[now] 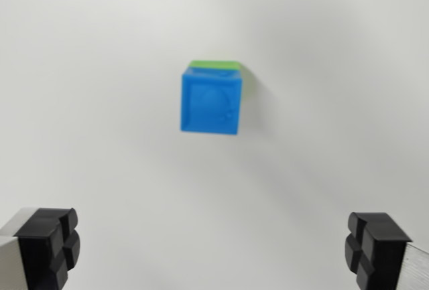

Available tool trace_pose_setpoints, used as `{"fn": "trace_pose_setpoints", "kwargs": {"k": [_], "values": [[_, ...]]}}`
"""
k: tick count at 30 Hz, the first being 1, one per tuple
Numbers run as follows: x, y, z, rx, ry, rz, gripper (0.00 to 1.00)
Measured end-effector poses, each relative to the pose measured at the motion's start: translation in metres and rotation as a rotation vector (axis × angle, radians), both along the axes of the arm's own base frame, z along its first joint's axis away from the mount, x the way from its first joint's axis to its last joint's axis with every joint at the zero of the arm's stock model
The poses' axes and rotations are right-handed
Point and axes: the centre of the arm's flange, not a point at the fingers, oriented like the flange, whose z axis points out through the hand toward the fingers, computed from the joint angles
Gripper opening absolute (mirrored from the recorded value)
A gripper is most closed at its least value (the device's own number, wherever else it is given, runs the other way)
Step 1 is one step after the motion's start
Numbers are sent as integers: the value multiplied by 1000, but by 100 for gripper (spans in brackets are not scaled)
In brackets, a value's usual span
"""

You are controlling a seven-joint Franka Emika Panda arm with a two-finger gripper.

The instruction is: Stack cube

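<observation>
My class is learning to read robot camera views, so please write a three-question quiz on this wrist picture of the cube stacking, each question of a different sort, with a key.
1. True or false: the blue cube sits on top of the green cube.
2. Multiple choice: the gripper is (A) shut on the blue cube, (B) open with nothing between its fingers, (C) shut on the green cube.
3. Short answer: what colour is the surface around the cubes?

Key
1. True. Only a green strip shows past the blue cube's upper and right edges.
2. B. The black fingertips stand far apart at the bottom corners, clear of the stack.
3. White.
</observation>
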Motion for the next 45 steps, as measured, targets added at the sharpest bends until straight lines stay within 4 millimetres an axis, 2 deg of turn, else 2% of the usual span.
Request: {"fn": "trace_pose_setpoints", "kwargs": {"k": [11, 19, 45], "values": [[0, 0, 32, 0, -1, 1, 100], [0, 0, 46, 0, -1, 1, 100], [0, 0, 48, -1, 2, 1, 100]]}}
